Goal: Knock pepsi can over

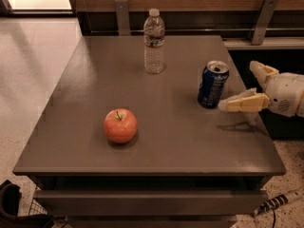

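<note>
— The table (166, 146) looks smooth, matt grey, with a faint sheen.
— The pepsi can (212, 85) is glossy blue metal; the bottle (154, 42) is clear plastic.
— And the hand (236, 85), just right of the can, fingers spread?
— Smooth cream plastic. The apple (120, 125) has waxy skin.

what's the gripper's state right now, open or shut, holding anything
Gripper: open, holding nothing, fingers spread just to the right of the upright pepsi can.
</note>
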Tool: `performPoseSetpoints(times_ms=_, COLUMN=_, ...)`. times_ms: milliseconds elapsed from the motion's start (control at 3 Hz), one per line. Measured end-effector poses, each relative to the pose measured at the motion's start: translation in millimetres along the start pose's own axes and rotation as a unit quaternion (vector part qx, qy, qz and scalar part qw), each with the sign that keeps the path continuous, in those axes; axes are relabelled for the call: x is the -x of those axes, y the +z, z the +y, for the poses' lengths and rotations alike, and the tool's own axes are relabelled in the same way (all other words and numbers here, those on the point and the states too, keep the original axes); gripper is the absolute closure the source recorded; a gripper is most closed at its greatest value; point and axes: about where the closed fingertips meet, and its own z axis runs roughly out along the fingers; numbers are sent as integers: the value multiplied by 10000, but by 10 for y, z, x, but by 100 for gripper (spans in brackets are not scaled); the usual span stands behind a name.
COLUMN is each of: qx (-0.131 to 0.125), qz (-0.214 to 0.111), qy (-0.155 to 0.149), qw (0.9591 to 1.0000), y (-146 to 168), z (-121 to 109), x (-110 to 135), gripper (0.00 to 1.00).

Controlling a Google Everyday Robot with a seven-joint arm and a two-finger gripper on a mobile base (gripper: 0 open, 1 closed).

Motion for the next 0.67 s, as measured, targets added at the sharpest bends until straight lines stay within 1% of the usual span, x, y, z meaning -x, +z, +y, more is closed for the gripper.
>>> performPoseSetpoints(times_ms=333, qx=100, qz=-246, qy=80, qw=9996, y=101, z=7, x=-62, gripper=0)
performPoseSetpoints(times_ms=667, qx=228, qz=-381, qy=115, qw=9989, y=218, z=36, x=-83, gripper=1)
